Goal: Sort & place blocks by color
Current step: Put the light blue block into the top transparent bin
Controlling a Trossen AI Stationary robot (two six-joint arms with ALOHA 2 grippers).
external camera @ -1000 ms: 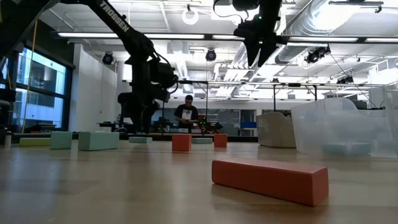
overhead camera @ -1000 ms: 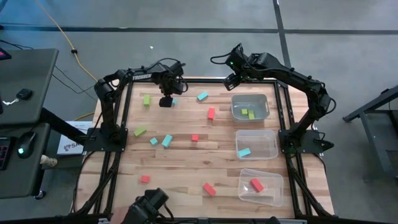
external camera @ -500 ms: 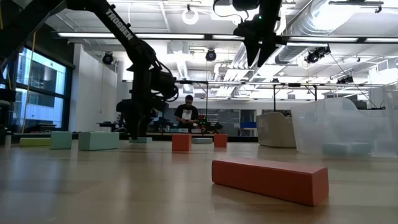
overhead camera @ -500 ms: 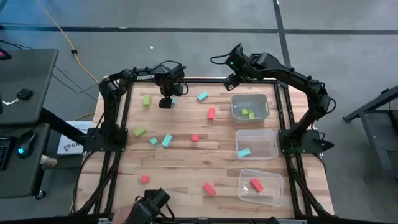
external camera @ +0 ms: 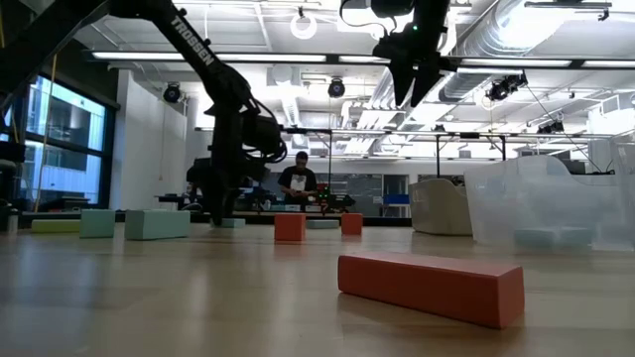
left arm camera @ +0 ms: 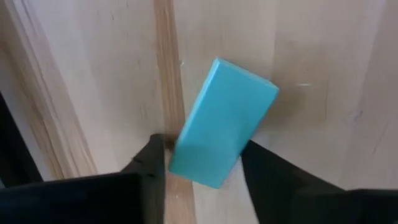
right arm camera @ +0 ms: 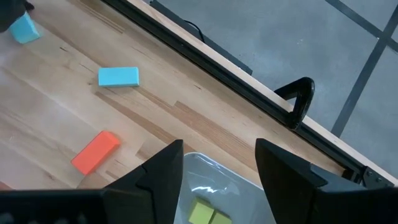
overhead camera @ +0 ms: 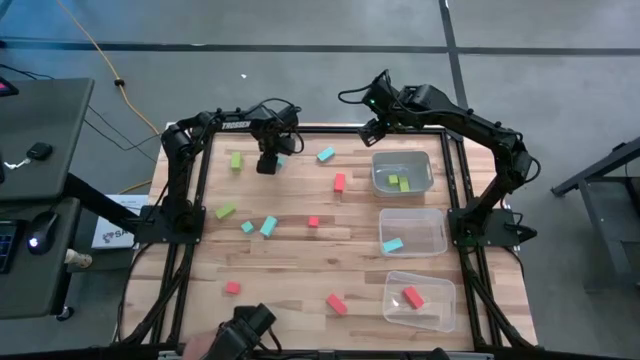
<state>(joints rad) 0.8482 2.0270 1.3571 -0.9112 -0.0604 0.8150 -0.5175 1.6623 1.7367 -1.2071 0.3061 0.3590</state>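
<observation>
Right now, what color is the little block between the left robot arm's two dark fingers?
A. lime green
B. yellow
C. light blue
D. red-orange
C. In the left wrist view a light blue rectangular block lies on the wooden table, and the left gripper is low over it with a dark finger on either side of its near end.

Both arms are dark, near black, built of slim tubular links joined by bulkier rounded joints. The left arm (overhead camera: 190, 150) carries white "TROSSEN" lettering along its upper link, legible in the low view and as a pale strip from above. The right arm (overhead camera: 480, 135) shows a small green light near its wrist, and thin black cables loop over that wrist housing. Each arm ends in two flat, matte black fingers (right arm camera: 163, 168) with angular, wedge-like outlines. The bases are dark blocks at the table's left and right edges
</observation>
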